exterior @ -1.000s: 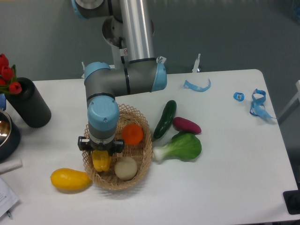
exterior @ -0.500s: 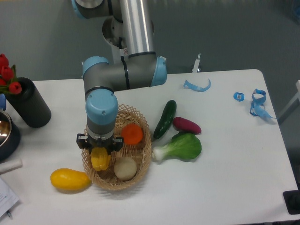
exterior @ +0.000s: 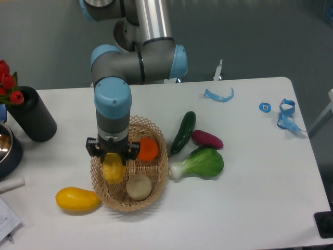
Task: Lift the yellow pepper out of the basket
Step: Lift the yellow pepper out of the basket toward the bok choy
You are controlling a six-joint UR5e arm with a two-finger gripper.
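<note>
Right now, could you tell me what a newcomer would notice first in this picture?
The big grey and blue arm dominates, reaching down over the wicker basket at front left of the table. Its gripper has its jaws closed on a bright yellow pepper, with an orange ball and a pale ball beside it in the basket. To the right lie a cucumber, a purple vegetable and a leafy green.

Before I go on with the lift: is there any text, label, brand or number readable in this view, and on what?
None can be read.
Small white sticker with a red mark on the arm, on the column's left edge: too small and blurred to read.
Blue tag on the table, with a pale square in its middle: no characters legible.
Yellow pepper, basket and gripper: no visible print.
</note>
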